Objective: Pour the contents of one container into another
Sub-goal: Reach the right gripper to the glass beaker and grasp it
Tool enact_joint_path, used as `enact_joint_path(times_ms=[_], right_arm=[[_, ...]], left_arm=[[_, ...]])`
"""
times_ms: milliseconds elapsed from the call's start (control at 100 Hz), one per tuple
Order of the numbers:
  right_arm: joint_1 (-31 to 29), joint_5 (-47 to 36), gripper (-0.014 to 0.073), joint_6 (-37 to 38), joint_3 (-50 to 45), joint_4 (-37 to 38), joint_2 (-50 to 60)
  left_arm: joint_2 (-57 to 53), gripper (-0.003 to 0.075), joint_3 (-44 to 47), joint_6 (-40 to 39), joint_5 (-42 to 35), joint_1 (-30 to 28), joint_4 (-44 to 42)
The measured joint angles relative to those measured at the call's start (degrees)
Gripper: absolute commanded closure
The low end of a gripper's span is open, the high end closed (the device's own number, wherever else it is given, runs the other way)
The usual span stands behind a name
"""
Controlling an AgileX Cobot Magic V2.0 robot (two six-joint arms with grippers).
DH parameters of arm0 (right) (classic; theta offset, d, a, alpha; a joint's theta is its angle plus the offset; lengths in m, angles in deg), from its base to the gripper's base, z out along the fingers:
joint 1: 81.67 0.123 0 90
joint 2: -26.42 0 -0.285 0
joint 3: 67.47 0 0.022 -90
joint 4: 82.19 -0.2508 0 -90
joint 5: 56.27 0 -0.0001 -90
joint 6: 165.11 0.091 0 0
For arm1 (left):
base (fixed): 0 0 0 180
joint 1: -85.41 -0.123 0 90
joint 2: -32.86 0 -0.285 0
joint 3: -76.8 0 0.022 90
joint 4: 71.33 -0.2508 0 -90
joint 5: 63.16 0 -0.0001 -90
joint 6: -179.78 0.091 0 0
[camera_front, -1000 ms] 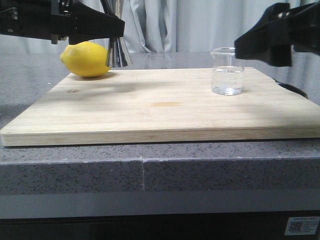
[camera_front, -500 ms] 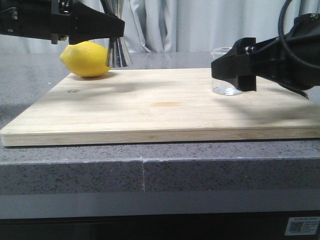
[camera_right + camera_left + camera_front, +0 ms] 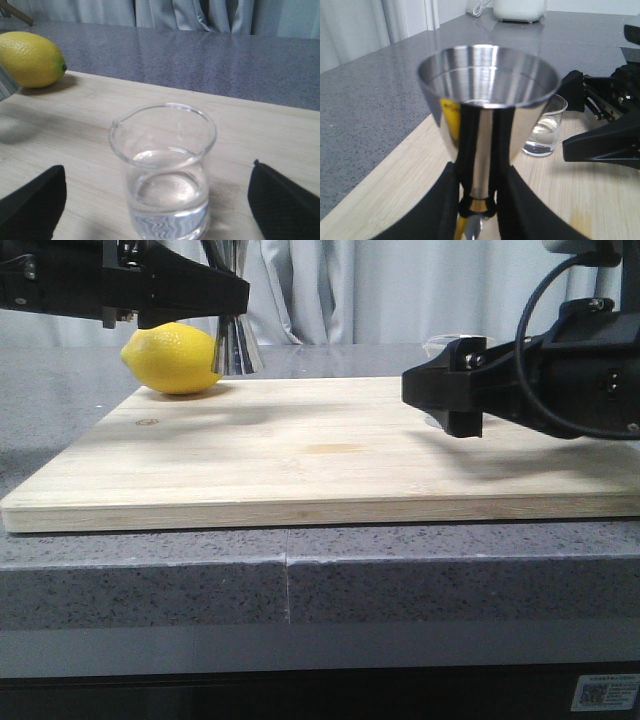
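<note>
The one container is a small clear glass beaker (image 3: 165, 170) holding clear liquid; it stands upright on the wooden board (image 3: 300, 460). My right gripper (image 3: 156, 167) is open, one finger on each side of the beaker and neither touching it. In the front view that gripper (image 3: 445, 390) hides all but a bit of the beaker's rim (image 3: 440, 340). The other container, a shiny steel hourglass jigger (image 3: 487, 85) with a gold band, is held upright above the board's far left. My left gripper (image 3: 477, 180) is shut on its narrow waist. The jigger (image 3: 232, 345) hangs beside the lemon.
A yellow lemon (image 3: 172, 358) lies at the board's far left corner, just behind the jigger. The board rests on a grey speckled counter (image 3: 150, 580), with curtains behind. The right arm's cable (image 3: 530, 310) loops above the gripper.
My right gripper has come down and moved left to straddle the beaker, which it now hides in the front view. The left gripper and jigger have not moved.
</note>
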Motion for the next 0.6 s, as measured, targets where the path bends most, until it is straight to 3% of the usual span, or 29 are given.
enact_joint_path(times_ms=[600], right_arm=[[-0.12, -7.18, -0.0073, 0.00, 0.23, -0.35, -4.78]], left_arm=[[0.00, 0.0659, 0.00, -0.20, 0.09, 0.00, -0.10]])
